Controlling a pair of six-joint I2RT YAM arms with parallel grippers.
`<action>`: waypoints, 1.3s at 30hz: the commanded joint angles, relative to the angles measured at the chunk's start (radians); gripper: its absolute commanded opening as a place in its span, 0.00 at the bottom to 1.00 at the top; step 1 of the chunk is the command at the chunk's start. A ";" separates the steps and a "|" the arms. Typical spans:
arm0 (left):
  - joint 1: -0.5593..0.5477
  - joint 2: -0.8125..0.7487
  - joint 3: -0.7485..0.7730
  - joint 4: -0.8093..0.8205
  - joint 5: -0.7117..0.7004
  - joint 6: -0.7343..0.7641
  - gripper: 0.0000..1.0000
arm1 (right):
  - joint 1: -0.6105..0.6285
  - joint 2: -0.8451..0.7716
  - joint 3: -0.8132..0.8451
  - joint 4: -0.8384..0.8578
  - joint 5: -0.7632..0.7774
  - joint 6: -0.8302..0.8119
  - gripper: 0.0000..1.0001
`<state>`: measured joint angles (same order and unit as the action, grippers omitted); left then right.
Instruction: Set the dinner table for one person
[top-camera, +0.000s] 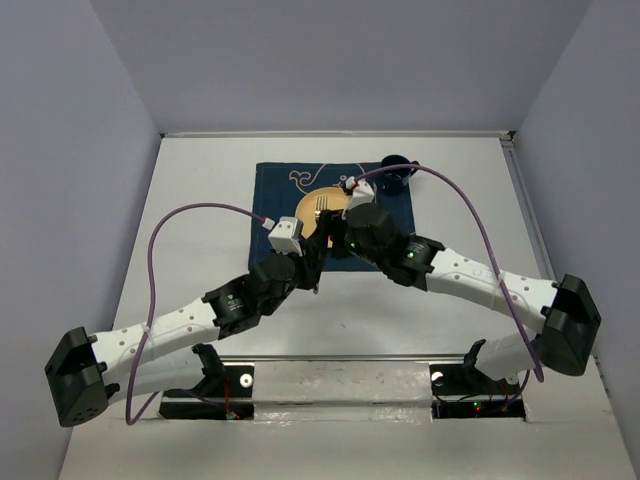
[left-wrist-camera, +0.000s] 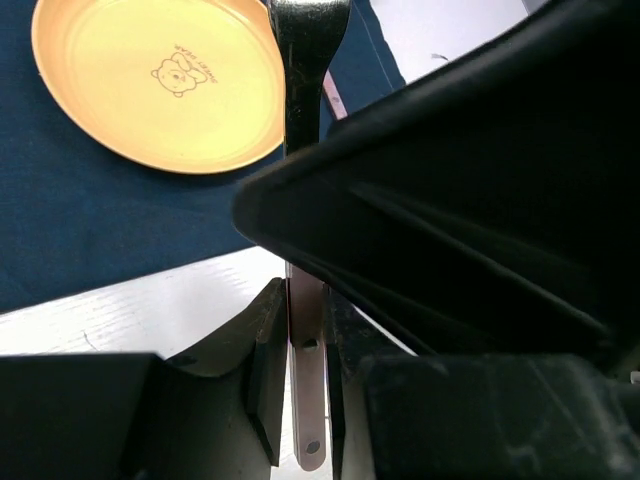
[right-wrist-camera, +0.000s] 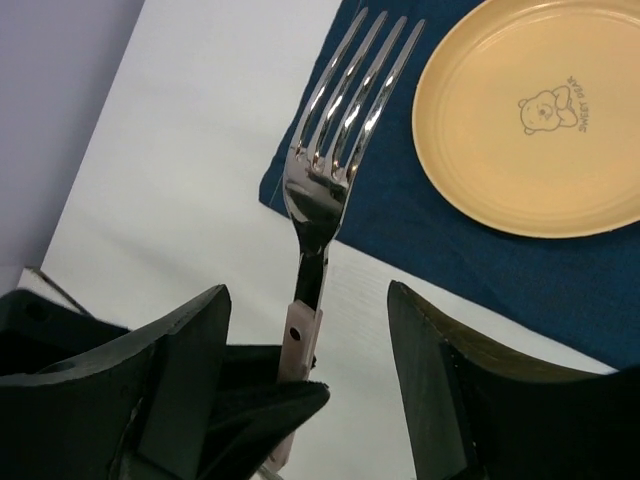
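Left gripper (left-wrist-camera: 300, 385): jaws were closed on the handle of a fork (right-wrist-camera: 322, 190). Right gripper (right-wrist-camera: 310, 310): jaws stood wide apart astride the fork, touching nothing. Beneath lay a yellow plate (right-wrist-camera: 530, 120) on a blue placemat (right-wrist-camera: 400, 240), midway along the far edge of the white dinner table (right-wrist-camera: 180, 180).

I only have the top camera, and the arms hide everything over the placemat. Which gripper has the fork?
Observer: The left gripper is shut on the fork, holding it by the handle.
Operator: And the right one?
Observer: The right gripper is open, with one finger on each side of the handle.
Operator: What's on the plate?
Observer: The yellow plate shows only a small bear drawing printed in its middle.
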<state>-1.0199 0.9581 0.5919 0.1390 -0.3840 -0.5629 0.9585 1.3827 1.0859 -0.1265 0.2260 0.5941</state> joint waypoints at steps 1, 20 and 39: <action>-0.023 -0.021 0.049 0.053 -0.101 0.023 0.00 | 0.040 0.061 0.120 -0.065 0.157 -0.007 0.65; -0.042 -0.153 -0.004 0.076 -0.004 0.015 0.58 | -0.125 -0.054 -0.039 0.103 -0.132 0.033 0.00; -0.031 -0.367 -0.099 0.435 0.412 -0.091 0.75 | -0.251 -0.162 -0.127 0.728 -0.861 0.342 0.00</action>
<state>-1.0519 0.6147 0.5079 0.4137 -0.0635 -0.6361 0.7124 1.2293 0.9565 0.3683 -0.4965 0.8230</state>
